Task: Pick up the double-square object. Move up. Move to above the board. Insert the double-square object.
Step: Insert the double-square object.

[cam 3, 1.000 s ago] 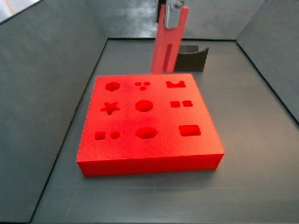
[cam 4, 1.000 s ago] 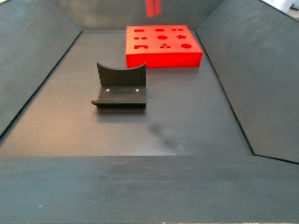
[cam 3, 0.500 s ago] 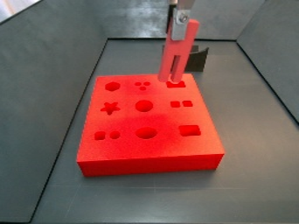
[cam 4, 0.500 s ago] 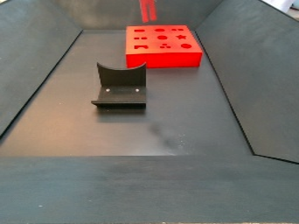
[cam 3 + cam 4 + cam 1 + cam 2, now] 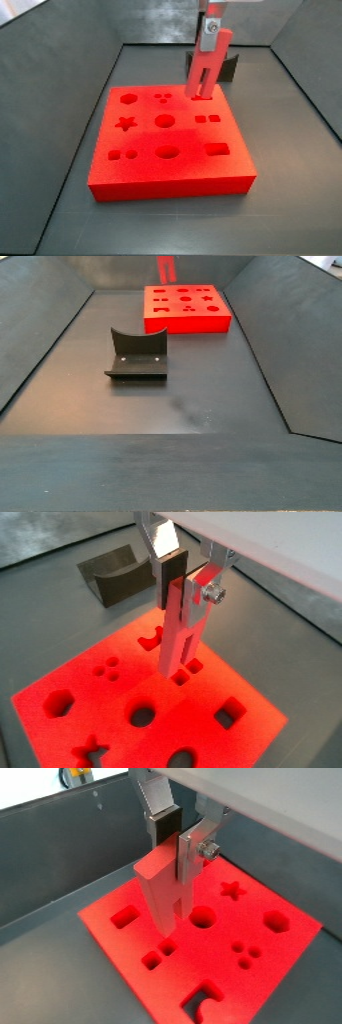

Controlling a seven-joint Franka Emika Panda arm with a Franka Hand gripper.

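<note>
The double-square object [image 5: 205, 68] is a slim red peg hanging upright, with my gripper [image 5: 211, 24] shut on its upper end. Its lower end sits low over the far right part of the board [image 5: 134, 170], a thick red slab with dark shaped cutouts. In both wrist views the silver fingers clamp the peg [image 5: 179, 637] [image 5: 163, 893] from two sides, gripper [image 5: 185, 588] [image 5: 181, 848] directly above the board [image 5: 80, 677] [image 5: 287, 953]. The peg's tip lies beside a small paired-squares cutout [image 5: 190, 670]; I cannot tell whether it touches. In a side view, peg [image 5: 168, 268] and board [image 5: 187, 308] appear far off.
The dark fixture [image 5: 136, 353] stands on the grey floor apart from the board, and shows beyond the board in other views [image 5: 230, 68] [image 5: 114, 574]. Sloping grey walls [image 5: 40, 346] enclose the floor on all sides.
My gripper carried the peg a little to the right and downward, from the board's far edge to over its far right cutouts. Board and fixture have not moved.
</note>
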